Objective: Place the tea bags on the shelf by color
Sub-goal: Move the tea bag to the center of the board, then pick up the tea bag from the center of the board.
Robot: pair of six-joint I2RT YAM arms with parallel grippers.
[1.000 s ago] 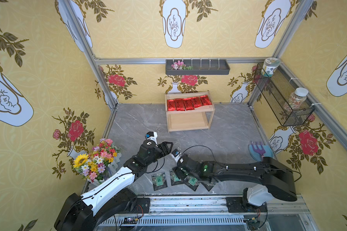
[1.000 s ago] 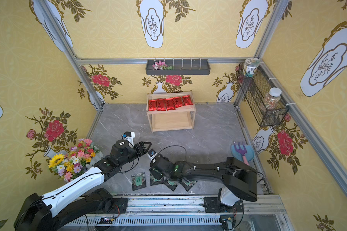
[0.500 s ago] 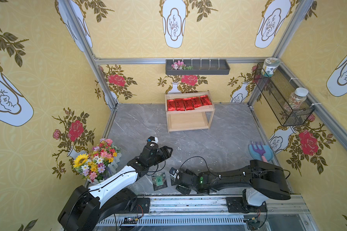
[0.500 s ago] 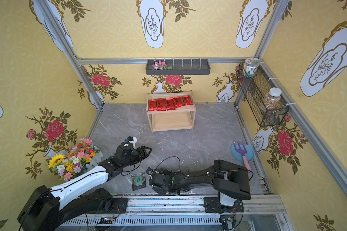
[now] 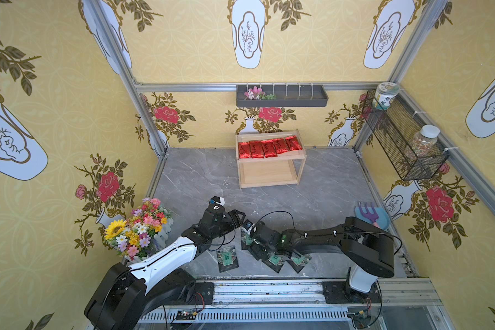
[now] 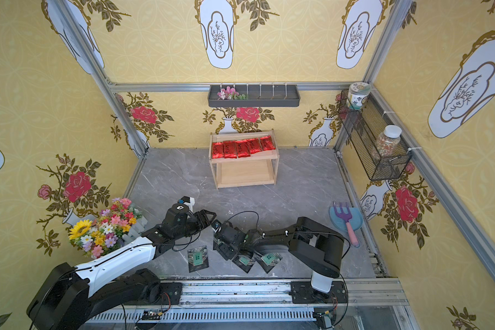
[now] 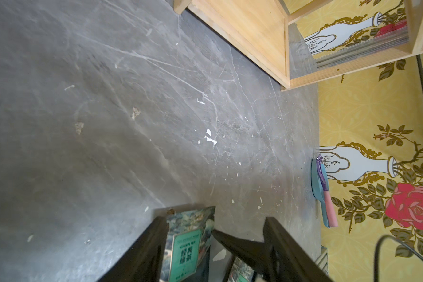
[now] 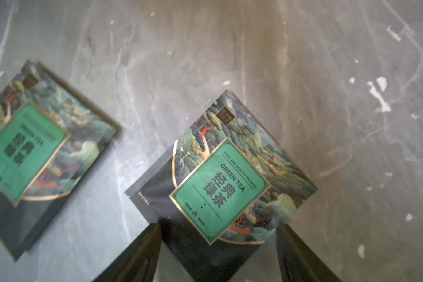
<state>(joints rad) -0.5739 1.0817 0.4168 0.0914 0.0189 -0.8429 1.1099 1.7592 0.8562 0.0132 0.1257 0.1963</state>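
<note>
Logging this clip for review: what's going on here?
Five red sachets already fill the top tier of the shelf; its lower tier is bare. The right gripper is at one green packet, fingers wide on either side; a grip can't be confirmed. The left gripper hovers open beside it. Three other green packets lie on the table.

Right arm [image 5: 320,240]: I've reached forward again from the rail [image 5: 269,295].
Right gripper [image 8: 217,246]: I'm down at one green packet [image 8: 220,185] on the table [image 8: 327,73].
</note>
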